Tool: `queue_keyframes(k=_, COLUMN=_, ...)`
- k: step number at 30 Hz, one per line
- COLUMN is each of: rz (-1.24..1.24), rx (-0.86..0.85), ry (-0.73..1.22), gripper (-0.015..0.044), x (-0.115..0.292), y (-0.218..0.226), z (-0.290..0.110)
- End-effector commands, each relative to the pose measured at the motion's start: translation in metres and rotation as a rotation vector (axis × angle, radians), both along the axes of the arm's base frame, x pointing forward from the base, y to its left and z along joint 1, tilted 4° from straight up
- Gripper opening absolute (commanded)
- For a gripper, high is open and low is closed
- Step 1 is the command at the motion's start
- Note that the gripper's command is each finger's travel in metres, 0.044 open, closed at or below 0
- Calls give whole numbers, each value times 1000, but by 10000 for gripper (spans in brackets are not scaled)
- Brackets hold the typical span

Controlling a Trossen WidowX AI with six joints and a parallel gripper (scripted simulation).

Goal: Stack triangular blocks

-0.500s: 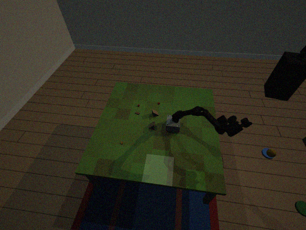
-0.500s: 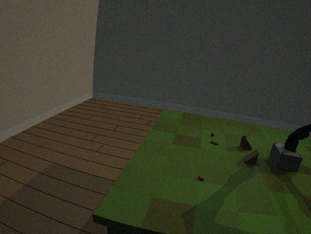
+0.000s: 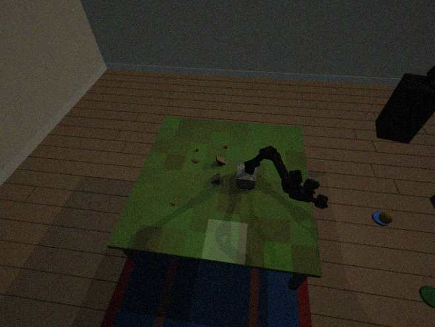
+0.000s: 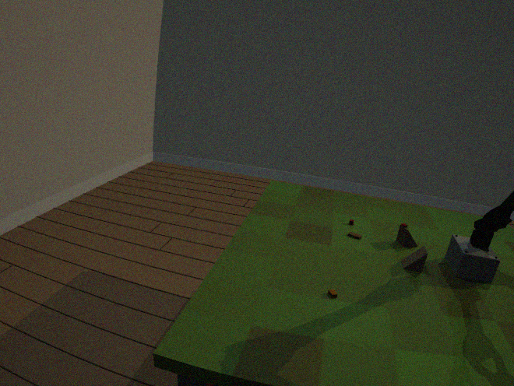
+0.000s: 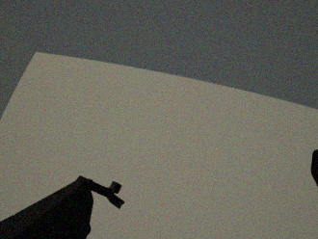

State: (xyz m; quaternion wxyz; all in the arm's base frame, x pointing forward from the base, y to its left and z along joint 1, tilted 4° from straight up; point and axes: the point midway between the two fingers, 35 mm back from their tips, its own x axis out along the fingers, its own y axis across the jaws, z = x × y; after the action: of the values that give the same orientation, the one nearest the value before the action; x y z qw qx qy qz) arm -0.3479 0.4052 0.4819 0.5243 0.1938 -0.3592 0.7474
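Two brownish triangular blocks stand apart on the green table [image 3: 158, 225] [image 4: 290, 265], left of the arm's base. The back block [image 3: 220, 161] [image 4: 405, 238] shows a triangular end, its slope falling to the right in the exterior view. The front block [image 3: 216, 178] [image 4: 415, 260] has its sloped face up and to the left there. My gripper [image 5: 200, 172] is open and empty, its fingers wide apart at the wrist view's left and right edges. The arm stretches high to the right, away from both blocks. The wrist view shows neither block.
The grey base [image 3: 245, 180] [image 4: 473, 263] stands right of the blocks. Small things lie around them: a red piece [image 3: 196, 149] [image 4: 351, 222], another red piece [image 3: 225, 146] [image 4: 403, 225], a flat brown piece [image 3: 195, 161] [image 4: 354, 235] and an orange piece [image 3: 173, 203] [image 4: 332, 293].
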Motion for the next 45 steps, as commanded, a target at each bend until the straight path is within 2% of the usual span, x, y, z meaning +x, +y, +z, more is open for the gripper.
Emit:
queue_keyframes(k=1, rz=-176, rx=-38, ry=-163, gripper=440, x=42, y=30, z=-18)
queue_keyframes(k=5, rz=-384, rx=-93, ry=-361, gripper=440, x=103, y=59, z=-39)
queue_keyframes(k=11, rz=-632, rx=-197, ry=-634, gripper=440, x=186, y=75, z=-71)
queue_keyframes(k=17, rz=-835, rx=-332, ry=-924, gripper=440, x=273, y=71, z=-112)
queue_keyframes(k=22, rz=-960, rx=-480, ry=-1188, gripper=440, x=352, y=51, z=-154)
queue_keyframes(k=28, rz=-1024, rx=-690, ry=-1494, gripper=440, x=434, y=4, z=-209)
queue_keyframes(k=34, rz=-980, rx=-923, ry=-1774, gripper=440, x=496, y=-63, z=-266)
queue_keyframes(k=40, rz=-820, rx=-1156, ry=-2003, gripper=440, x=533, y=-143, z=-324)
queue_keyframes(k=45, rz=-606, rx=-1328, ry=-2138, gripper=440, x=542, y=-212, z=-371)
